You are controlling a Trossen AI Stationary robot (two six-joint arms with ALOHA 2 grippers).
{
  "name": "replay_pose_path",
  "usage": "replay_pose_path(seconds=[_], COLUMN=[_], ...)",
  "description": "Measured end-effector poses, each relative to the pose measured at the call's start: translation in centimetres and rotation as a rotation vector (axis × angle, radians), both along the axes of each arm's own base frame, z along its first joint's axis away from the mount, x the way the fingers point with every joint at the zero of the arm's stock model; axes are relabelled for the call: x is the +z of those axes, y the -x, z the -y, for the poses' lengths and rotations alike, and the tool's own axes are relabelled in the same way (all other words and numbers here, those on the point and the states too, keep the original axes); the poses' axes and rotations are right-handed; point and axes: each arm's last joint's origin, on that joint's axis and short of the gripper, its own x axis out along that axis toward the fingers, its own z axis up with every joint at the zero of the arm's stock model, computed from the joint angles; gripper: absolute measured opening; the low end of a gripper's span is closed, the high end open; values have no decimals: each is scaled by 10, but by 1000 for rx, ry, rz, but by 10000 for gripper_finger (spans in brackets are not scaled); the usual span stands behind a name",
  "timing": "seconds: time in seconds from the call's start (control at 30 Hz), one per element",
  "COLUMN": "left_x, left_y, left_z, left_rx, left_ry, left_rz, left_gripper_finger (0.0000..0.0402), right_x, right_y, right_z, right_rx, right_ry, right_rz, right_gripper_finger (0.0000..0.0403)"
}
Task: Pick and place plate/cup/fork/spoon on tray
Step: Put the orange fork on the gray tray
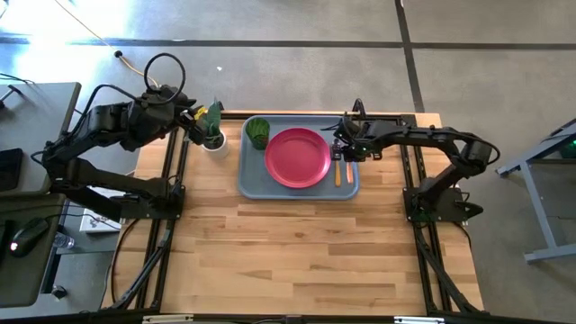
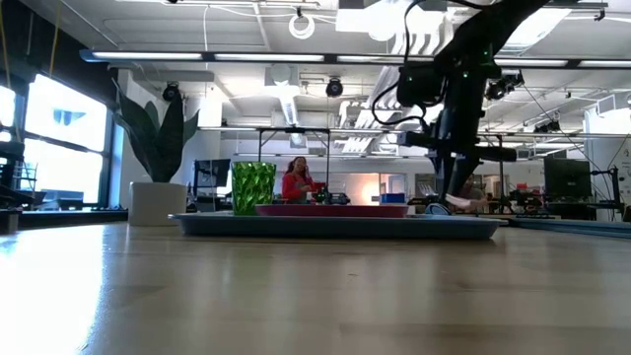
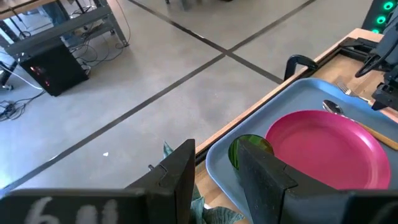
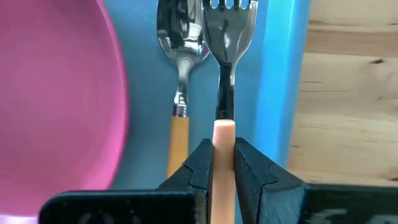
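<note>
Orange-handled fork (image 4: 225, 93) pinched in closed right tool (image 4: 222, 163), beside spoon (image 4: 180, 81), over tray (image 4: 273, 81)

Tray (image 1: 297, 189): nearly filled. Plate (image 1: 298, 157) across the middle, cup (image 1: 258, 131) in the far left corner just beside it. Spoon (image 4: 180, 68) and fork (image 4: 225, 56) side by side in the narrow strip between plate and right rim (no passage between them). Right gripper (image 4: 223, 160) clamped on the fork handle, blocking that strip from above. Left gripper (image 1: 200, 120) and potted plant (image 1: 213, 133) crowding the tray's far left corner. Near half of table (image 1: 297, 261): bare wood, open to either arm.
</note>
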Motion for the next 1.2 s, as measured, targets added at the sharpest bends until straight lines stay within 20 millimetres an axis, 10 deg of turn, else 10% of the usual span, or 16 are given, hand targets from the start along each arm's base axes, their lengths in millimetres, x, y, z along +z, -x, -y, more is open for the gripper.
replay_pose_path(seconds=[1.2], left_x=[0], left_y=[1], left_z=[-2], left_rx=[-3], left_ry=[-16], left_rz=[-28], left_gripper_finger=[110], right_x=[-41], right_y=[-3], right_z=[18], right_rx=[-51], right_ry=[-61], right_rz=[-27], right_gripper_finger=[24])
